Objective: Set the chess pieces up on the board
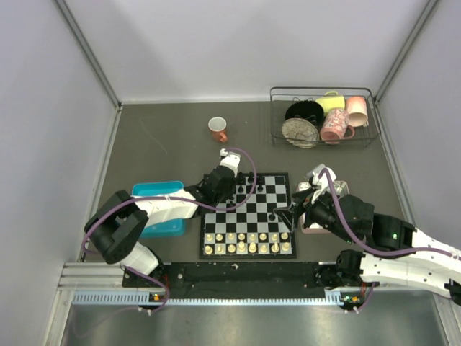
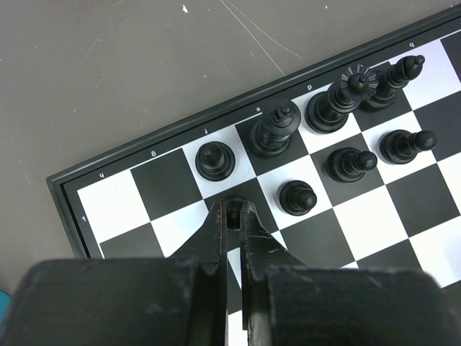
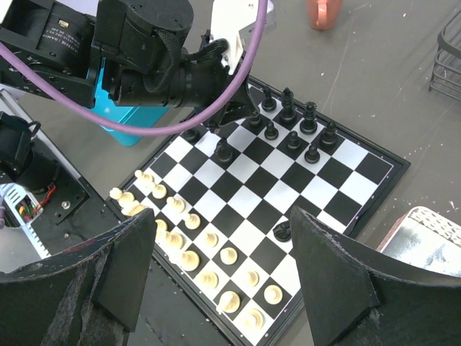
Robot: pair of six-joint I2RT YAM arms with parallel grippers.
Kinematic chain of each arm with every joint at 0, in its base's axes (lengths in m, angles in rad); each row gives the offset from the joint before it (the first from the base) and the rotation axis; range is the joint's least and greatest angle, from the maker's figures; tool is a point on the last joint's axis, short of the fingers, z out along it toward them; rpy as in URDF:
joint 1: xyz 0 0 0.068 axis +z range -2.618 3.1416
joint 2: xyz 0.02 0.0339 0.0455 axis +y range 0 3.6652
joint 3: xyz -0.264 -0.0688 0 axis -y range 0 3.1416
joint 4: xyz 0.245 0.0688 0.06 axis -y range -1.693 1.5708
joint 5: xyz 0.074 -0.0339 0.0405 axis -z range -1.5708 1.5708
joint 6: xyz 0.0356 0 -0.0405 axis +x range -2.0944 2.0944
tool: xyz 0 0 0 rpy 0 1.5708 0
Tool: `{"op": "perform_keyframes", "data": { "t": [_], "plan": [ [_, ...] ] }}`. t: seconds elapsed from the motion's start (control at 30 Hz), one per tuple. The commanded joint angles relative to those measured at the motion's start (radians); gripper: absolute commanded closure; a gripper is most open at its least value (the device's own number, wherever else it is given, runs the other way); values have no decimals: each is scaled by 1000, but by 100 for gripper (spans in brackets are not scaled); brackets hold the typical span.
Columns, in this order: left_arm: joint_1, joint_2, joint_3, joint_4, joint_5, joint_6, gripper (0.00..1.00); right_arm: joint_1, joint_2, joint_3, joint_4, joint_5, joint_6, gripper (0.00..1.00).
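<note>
Checks of black and white cover the flat square chessboard [image 1: 268, 193], which lies by the near edge of the dull grey table [image 1: 166, 137]. From above, the cream-white chess pieces [image 1: 248, 242] fill the two rows along the board's near edge. The shiny black chess pieces [image 1: 248, 183] stand bunched at the far edge, and that side is not full yet. The left claw [image 1: 227, 196] reaches down near the board's far left corner. The right claw [image 1: 294, 209] hangs over the board's right edge, likely waiting out of the way.

The left wrist view shows smooth, round-topped pieces that gleam like hard plastic. The left claw is pinched tight, and a small black pawn [image 2: 232, 218] seems caught between its tips, on a dark square in the second row from the far edge. It is probably being set there to line up beside the other pawns. Taller pieces stand behind, on the edge row. The board has a thin black rim with tiny letters.

The right wrist view shows the right claw spread wide with nothing in it. Below it, one lone black piece [image 3: 283, 231] sits near the board's right edge, far from its row. It looks like the next one to fetch.
</note>
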Motion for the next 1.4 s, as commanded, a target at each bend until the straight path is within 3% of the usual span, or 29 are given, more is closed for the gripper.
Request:
{"op": "perform_keyframes", "data": {
  "t": [0.0,0.43,0.7,0.83,1.37],
  "plan": [
    [-5,-2,0,24,34,-18,100,13,2,-3,12,22,6,25],
    [-5,8,4,11,25,-19,100,13,2,-8,12,24,6,25],
    [-5,5,8,10,15,-18,71,13,4,-9,12,19,4,25],
    [-5,2,11,5,2,-16,65,13,2,-5,12,19,1,25],
    [-5,8,32,-18,-46,-7,69,11,13,11,11,19,0,25]
  ]
}}
